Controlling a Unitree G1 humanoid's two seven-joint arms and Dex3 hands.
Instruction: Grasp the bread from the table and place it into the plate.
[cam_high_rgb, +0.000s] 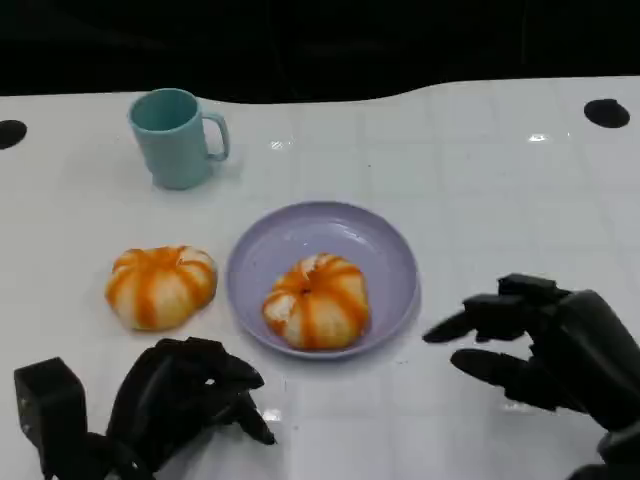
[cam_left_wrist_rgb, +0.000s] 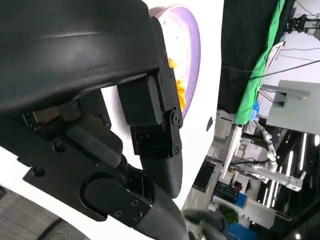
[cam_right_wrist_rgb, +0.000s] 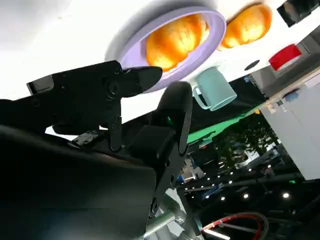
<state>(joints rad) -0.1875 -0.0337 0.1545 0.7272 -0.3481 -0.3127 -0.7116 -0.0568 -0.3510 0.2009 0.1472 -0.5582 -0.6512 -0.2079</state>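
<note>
1 bread (cam_high_rgb: 317, 302) already sits in the plate (cam_high_rgb: 392, 250), 2nd bread (cam_high_rgb: 160, 286) lies on table (cam_high_rgb: 480, 170) just left of plate, so task looks half done. Left hand (cam_high_rgb: 185, 395) near it, fingers curled in, holding nothing. Right hand (cam_high_rgb: 545, 340) beside plate, fingers apart, empty. Mug (cam_high_rgb: 175, 137) behind, well apart.

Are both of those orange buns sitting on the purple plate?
No: one bun lies in the purple plate, the other bun sits on the table beside it.
</note>
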